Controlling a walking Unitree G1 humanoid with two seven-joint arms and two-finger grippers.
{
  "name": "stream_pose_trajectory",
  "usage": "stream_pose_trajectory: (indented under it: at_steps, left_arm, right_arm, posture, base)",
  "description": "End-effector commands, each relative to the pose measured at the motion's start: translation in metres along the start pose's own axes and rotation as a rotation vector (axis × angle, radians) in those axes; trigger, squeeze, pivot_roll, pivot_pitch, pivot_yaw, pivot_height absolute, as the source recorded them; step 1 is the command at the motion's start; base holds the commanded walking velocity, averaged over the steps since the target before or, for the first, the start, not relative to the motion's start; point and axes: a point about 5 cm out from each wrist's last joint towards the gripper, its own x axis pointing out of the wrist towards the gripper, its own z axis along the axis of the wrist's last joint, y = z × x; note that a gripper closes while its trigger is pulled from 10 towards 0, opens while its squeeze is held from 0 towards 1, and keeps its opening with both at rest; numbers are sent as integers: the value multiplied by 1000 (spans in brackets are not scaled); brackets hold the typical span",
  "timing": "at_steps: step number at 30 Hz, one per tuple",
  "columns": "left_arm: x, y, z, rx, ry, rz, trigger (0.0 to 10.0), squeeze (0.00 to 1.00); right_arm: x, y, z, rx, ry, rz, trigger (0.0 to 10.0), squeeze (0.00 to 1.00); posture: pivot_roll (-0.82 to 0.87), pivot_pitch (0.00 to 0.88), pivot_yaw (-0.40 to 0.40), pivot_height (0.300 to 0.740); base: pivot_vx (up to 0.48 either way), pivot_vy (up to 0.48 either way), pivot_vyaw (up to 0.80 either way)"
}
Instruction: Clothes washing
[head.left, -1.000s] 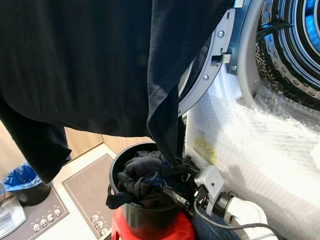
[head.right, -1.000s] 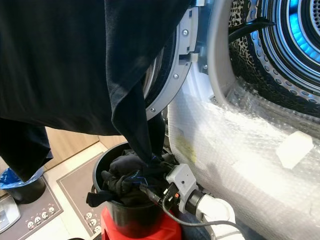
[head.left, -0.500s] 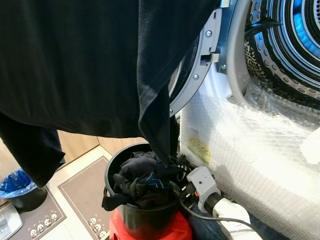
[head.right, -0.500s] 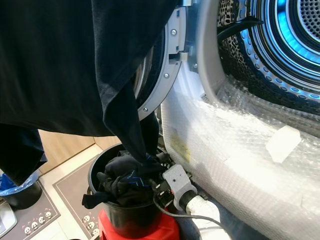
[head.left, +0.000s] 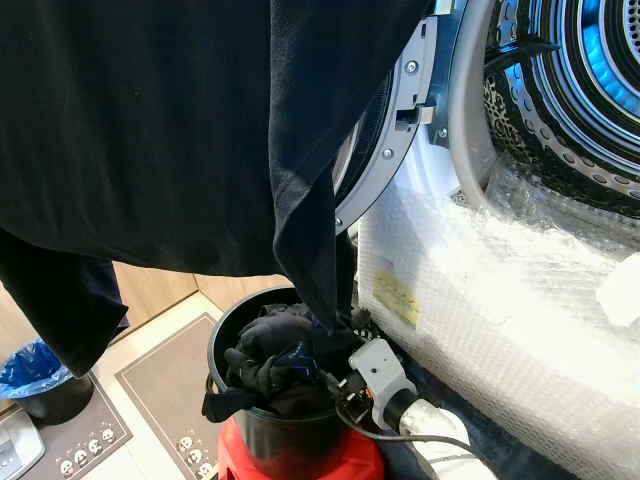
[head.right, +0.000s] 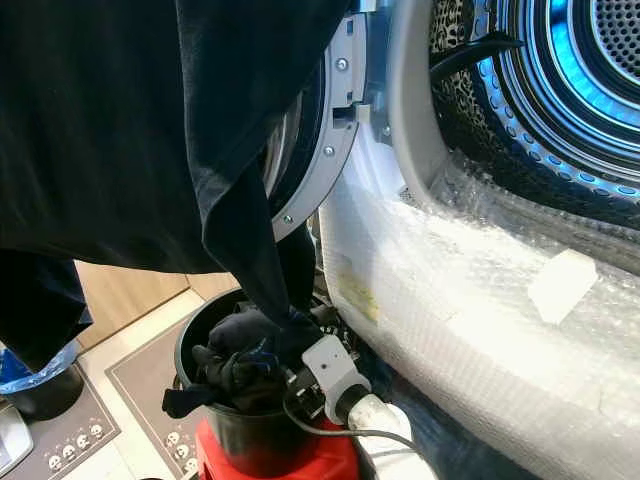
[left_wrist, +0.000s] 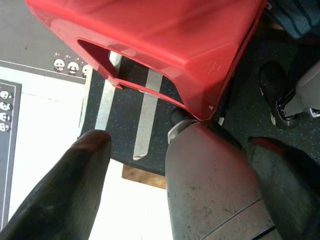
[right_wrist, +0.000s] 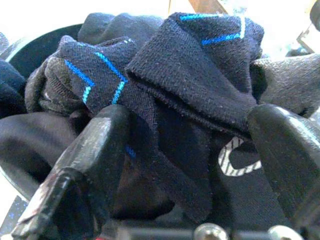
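A black bucket (head.left: 270, 445) stuffed with dark clothes (head.left: 265, 350) stands on a red stool (head.left: 300, 468). My right gripper (right_wrist: 190, 145) reaches into the pile from the right, open, its fingers (right_wrist: 95, 150) on either side of a navy sock with blue stripes (right_wrist: 195, 55). A large dark garment (head.left: 150, 130) hangs from above, its lowest tip touching the bucket's clothes. The washer drum (head.left: 590, 80) stands open at the upper right, lit blue. My left gripper (left_wrist: 170, 190) hangs open low beside the red stool (left_wrist: 165, 40).
The round washer door (head.left: 400, 110) is swung open behind the hanging garment. Bubble wrap (head.left: 500, 290) covers the washer front below the drum. A bin with a blue bag (head.left: 35, 365) and grey patterned mats (head.left: 165, 390) lie on the floor at the left.
The camera has shifted slightly right. My right gripper has pushed further left into the clothes in the bucket.
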Motion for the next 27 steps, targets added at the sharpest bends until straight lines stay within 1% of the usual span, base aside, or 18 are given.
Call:
stream_pose_trajectory:
  at_steps: [1, 18, 27]
  left_arm:
    - [-2, -1, -15, 4, 65, 1, 10000, 0]
    - [-2, -4, -14, 4, 65, -7, 10000, 0]
    - [-2, -6, -15, 2, 68, -10, 10000, 0]
  right_arm:
    - [3, -1, 1, 7, 13, -26, 0, 0]
    - [9, -9, 3, 26, 45, -126, 0, 0]
    - [13, -7, 8, 31, 37, -138, 0, 0]
  posture:
    - [-79, 0, 53, 740]
    - [-73, 0, 38, 740]
    - [-64, 0, 29, 740]
  base:
    - [0, 0, 0]
    - [0, 0, 0]
    - [0, 0, 0]
